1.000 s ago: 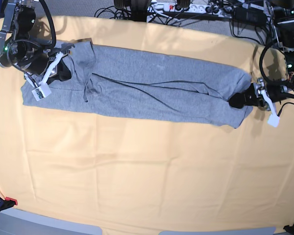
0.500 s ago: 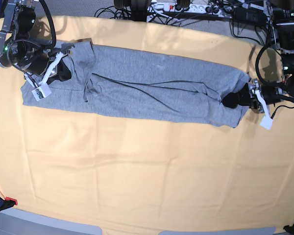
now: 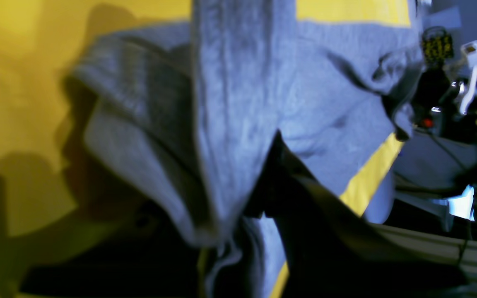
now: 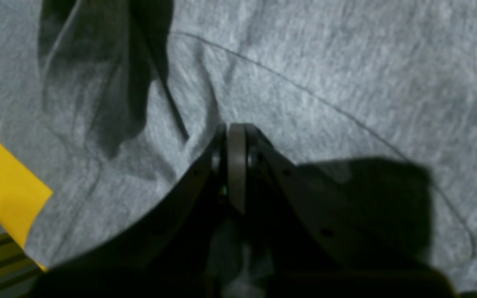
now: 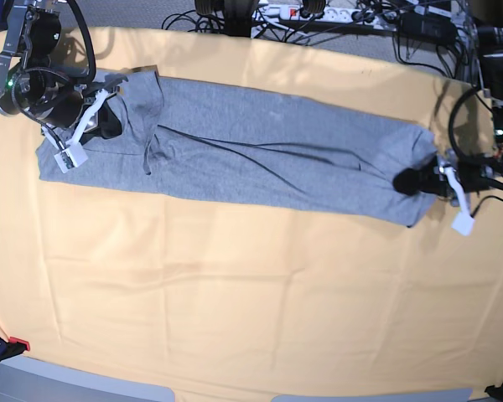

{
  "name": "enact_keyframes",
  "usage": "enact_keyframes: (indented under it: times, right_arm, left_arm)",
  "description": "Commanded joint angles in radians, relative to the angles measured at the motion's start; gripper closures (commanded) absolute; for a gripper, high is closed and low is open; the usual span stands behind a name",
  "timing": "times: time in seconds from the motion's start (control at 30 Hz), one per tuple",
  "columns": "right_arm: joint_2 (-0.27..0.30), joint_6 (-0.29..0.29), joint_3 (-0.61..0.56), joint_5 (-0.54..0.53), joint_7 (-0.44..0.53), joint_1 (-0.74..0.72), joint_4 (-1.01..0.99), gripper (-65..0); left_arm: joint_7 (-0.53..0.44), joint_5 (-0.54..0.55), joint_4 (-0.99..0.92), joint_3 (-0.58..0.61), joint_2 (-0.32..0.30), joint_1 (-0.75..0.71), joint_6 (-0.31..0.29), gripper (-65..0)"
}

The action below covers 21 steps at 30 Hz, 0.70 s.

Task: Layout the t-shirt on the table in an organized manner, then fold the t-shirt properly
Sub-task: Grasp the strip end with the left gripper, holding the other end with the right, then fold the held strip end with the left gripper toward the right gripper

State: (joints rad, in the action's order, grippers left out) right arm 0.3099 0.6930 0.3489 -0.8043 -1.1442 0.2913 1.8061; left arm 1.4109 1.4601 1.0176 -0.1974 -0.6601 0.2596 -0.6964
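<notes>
The heather-grey cotton t-shirt (image 5: pixel 235 159), plain side up and folded into a long narrow band, lies on the far half of the pale yellow-orange cloth-draped table (image 5: pixel 251 310). Its long axis runs across the base view, sloping slightly nearer toward that view's right; which end is collar and which is hem I cannot tell for sure, though a sleeve-like flap sits at the view's left end.

The left gripper (image 5: pixel 412 182) sits at the right-hand end, and its wrist view shows grey cloth bunched and draped over a closed dark jaw, so it appears pinched onto the shirt's edge. The right gripper (image 4: pixel 232 136) has its jaws closed together at the opposite end, pressed against the fabric; a thin pale strip lies between the tips, but whether that is cloth I cannot tell.

The risk I judge greatest: the left pinch may hold only the top layer, so a lift would peel the band apart. If the right gripper holds nothing, any pull would drag the whole shirt sideways and skew it. Diagonal creases along the middle could also be folded in.
</notes>
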Motion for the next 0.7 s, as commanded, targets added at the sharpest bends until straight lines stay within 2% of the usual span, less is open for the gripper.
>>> enact_keyframes:
  times: [0.0,0.13,0.23,0.47,0.67]
  right_arm:
    - [0.012,0.005,0.004,-0.01,0.0,-0.006,0.01,0.0]
    - [0.012,0.005,0.004,-0.031,0.0,-0.006,0.01,0.0]
    - [0.011,0.005,0.003,-0.049,0.0,-0.006,0.01,0.0]
    - [0.011,0.005,0.003,-0.053,0.0,-0.006,0.01,0.0]
    - [0.011,0.005,0.003,-0.052,0.001,-0.006,0.01,0.0]
  left_arm:
    - [-0.015,0.023,0.013,-0.01,-0.035,0.021,-0.002,0.0]
    - [-0.015,0.023,0.013,-0.01,-0.061,0.018,-0.002,0.0]
    - [-0.015,0.023,0.013,-0.01,-0.053,0.018,-0.002,0.0]
    - [-0.015,0.023,0.017,-0.01,-0.007,0.021,-0.002,0.0]
    - [-0.015,0.023,0.123,-0.009,0.053,0.018,0.003,0.0]
